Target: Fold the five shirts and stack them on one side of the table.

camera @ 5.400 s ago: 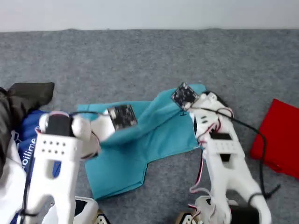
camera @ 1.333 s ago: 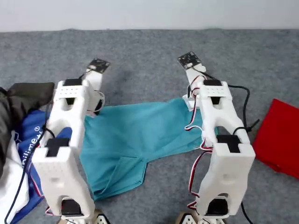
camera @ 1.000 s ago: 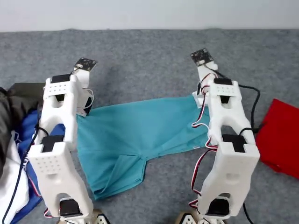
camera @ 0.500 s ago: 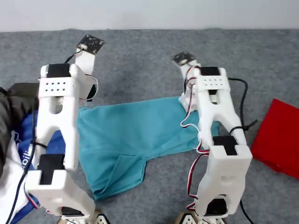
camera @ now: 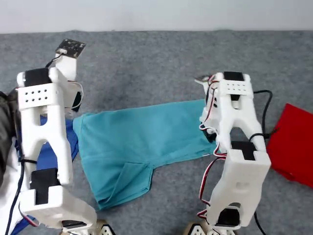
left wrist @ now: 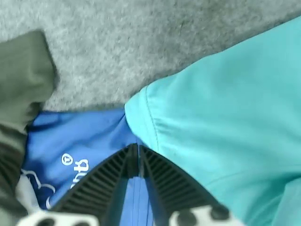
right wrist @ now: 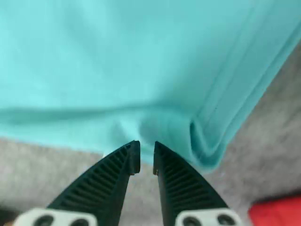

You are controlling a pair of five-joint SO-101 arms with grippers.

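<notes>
A teal shirt [camera: 142, 142] lies spread on the grey carpet between my two arms, with one part folded over near the front. My left gripper [left wrist: 138, 155] is shut with nothing in it. It hangs over a blue shirt [left wrist: 80, 141], just beside the teal shirt's corner [left wrist: 141, 108]. My right gripper [right wrist: 145, 153] is open by a narrow gap. It hovers over the bunched hem at the teal shirt's other end [right wrist: 117, 56], holding nothing. A folded red shirt [camera: 291, 147] lies at the right edge.
At the left edge is a pile with the blue shirt [camera: 72, 142], a dark olive shirt [left wrist: 23, 80] and a white one [camera: 7, 191]. The left arm [camera: 41, 122] and right arm [camera: 237, 122] stand tall over the shirt's ends. Behind the shirt the carpet is bare.
The teal shirt, held up bunched five seconds ago, now lies stretched flat. In the last second the left arm swung left off the shirt's corner and the right arm drew back over the hem.
</notes>
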